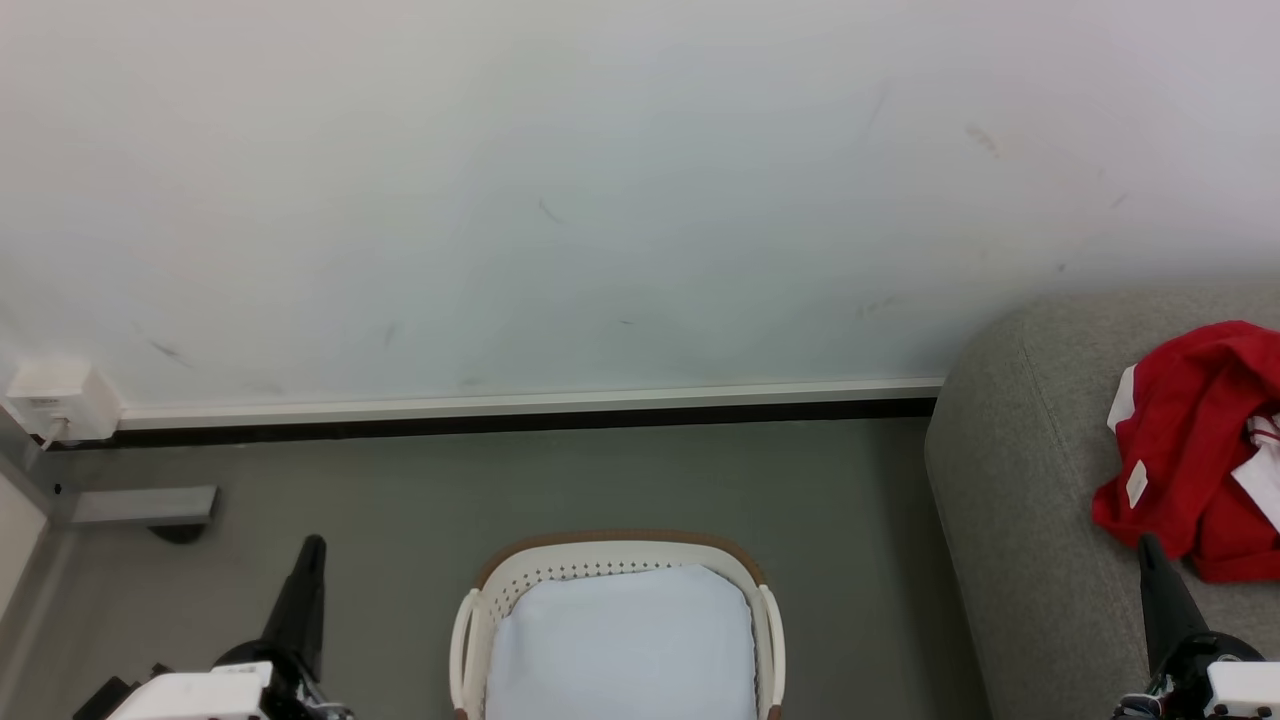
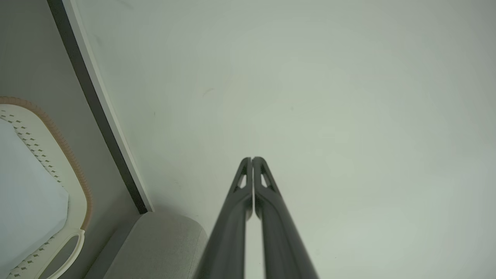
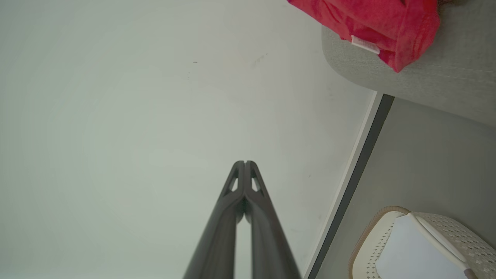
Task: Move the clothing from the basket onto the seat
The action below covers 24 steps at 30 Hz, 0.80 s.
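The clothing (image 1: 1190, 450) lies as a crumpled red heap with white trim and a small white label on top of the seat (image 1: 1010, 520), set back from that seat's rounded end and cut off by the right edge of the head view. In the right wrist view a fold of the red cloth (image 3: 372, 23) hangs a little over the seat's padded edge (image 3: 445, 81). The basket (image 1: 620, 548) stands on the grey floor (image 1: 400, 480) beside the seat's rounded end, apart from it by a strip of floor, its brown-banded far rim turned toward the skirting board (image 1: 500, 405) at the foot of the white wall (image 1: 600, 200). Inside its perforated walls lies a pale blue-white cloth (image 1: 620, 640), smooth and flat. The left gripper (image 1: 312, 545) hangs over the floor to the left of the basket, its two dark fingers (image 2: 242, 201) pressed together with nothing between them, pointing at the wall. The right gripper (image 1: 1148, 545) is over the seat's front part, just beside the lower edge of the heap in the head view; its fingers (image 3: 232, 201) are likewise closed on each other and empty, aimed at the wall with the clothing off to one side. A small white box (image 1: 55, 400) sits on the wall at the far left, above the skirting
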Motion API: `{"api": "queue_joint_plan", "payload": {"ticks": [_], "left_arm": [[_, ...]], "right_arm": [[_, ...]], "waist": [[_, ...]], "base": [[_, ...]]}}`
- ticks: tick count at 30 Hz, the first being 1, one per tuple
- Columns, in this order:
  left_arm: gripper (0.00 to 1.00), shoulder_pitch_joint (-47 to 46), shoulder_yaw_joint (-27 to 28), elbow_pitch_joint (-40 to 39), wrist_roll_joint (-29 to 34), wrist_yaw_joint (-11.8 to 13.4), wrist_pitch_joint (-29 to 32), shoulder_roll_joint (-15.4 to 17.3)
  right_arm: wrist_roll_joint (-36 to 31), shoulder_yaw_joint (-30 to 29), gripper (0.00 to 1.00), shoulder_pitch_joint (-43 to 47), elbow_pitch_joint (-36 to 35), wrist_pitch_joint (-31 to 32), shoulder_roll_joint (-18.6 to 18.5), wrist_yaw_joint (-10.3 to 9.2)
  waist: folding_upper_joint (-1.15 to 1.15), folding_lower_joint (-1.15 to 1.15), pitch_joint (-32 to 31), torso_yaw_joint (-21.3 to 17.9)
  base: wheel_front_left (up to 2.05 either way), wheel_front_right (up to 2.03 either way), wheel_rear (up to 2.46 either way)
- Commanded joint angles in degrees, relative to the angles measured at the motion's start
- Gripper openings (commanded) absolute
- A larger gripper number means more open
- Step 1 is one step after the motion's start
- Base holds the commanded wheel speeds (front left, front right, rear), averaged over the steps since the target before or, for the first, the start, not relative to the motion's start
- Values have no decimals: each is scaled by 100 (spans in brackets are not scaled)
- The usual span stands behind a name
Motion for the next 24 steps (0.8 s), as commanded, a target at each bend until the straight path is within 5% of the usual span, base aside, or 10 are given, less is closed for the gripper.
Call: {"api": "queue_joint_plan", "payload": {"ticks": [1,24], "left_arm": [[0,-40,1,-19,-85,-22,21,13],[0,-40,1,-19,-85,-22,20,13]], "right_arm": [[-16,-23,0,-65,-27,21,-3,-12],[-12,-20,0,-65,-27,18,-2,-12]], "waist": [[0,0,0,0],[0,0,0,0]], "base": [[0,0,0],[0,0,0]]}}
